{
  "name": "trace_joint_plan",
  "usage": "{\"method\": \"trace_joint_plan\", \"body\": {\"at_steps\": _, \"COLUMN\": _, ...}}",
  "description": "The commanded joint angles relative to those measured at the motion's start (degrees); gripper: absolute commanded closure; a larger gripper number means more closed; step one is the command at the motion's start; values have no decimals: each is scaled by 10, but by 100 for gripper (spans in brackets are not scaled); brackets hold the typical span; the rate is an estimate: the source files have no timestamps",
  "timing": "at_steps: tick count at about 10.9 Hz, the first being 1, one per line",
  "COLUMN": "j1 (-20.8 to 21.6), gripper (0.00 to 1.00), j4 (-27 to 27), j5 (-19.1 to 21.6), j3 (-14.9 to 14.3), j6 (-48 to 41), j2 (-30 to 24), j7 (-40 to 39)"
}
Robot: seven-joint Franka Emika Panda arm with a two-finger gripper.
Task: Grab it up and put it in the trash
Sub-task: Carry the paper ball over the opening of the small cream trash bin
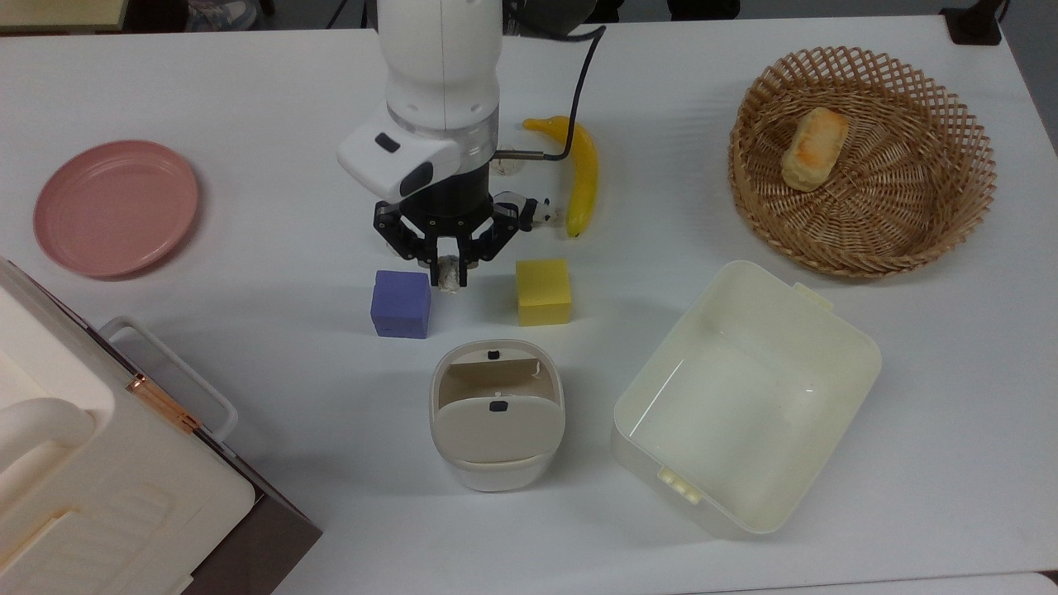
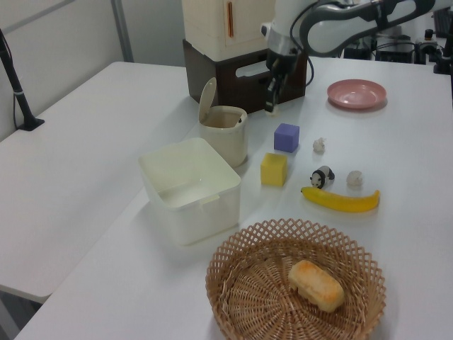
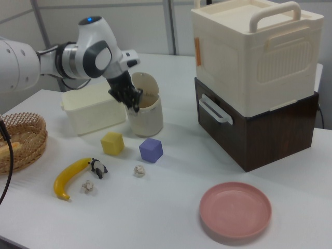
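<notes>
Gripper [image 1: 447,277] at the top view's centre holds the paper ball [image 1: 449,275], jaws narrowed onto it, raised off the table between the purple cube [image 1: 401,303] and yellow cube [image 1: 543,291], above the trash bin [image 1: 497,415] in frame. Arm housing partly hides one loose ball in the top view. The right view shows two more paper balls [image 3: 138,170] [image 3: 88,187] lying at lower left.

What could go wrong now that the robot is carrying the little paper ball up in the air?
The gripper pinches the paper ball only at its fingertips, high above the table, so it might slip out and drop near the purple cube.

The trash bin has a narrow opening beside its raised flap. A release slightly off could send the ball bouncing off the rim, or into the big tub nearby.
</notes>
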Motion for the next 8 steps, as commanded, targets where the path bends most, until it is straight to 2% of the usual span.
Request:
{"method": "trace_joint_plan", "body": {"at_steps": 1, "j1": 13, "gripper": 80, "j4": 26, "j5": -10, "j3": 0, "j6": 104, "j2": 9, "j7": 15}}
{"method": "trace_joint_plan", "body": {"at_steps": 3, "j1": 20, "gripper": 80, "j4": 26, "j5": -11, "j3": 0, "j6": 196, "j2": 29, "j7": 15}}
{"method": "trace_joint_plan", "body": {"at_steps": 5, "j1": 20, "gripper": 79, "j4": 25, "j5": -10, "j3": 0, "j6": 252, "j2": 47, "j7": 15}}
{"method": "trace_joint_plan", "body": {"at_steps": 6, "j1": 22, "gripper": 73, "j4": 25, "j5": -11, "j3": 0, "j6": 264, "j2": 51, "j7": 15}}
{"method": "trace_joint_plan", "body": {"at_steps": 7, "j1": 22, "gripper": 41, "j4": 24, "j5": -11, "j3": 0, "j6": 267, "j2": 51, "j7": 15}}
{"method": "trace_joint_plan", "body": {"at_steps": 8, "j1": 23, "gripper": 0, "j4": 24, "j5": -12, "j3": 0, "j6": 267, "j2": 51, "j7": 15}}
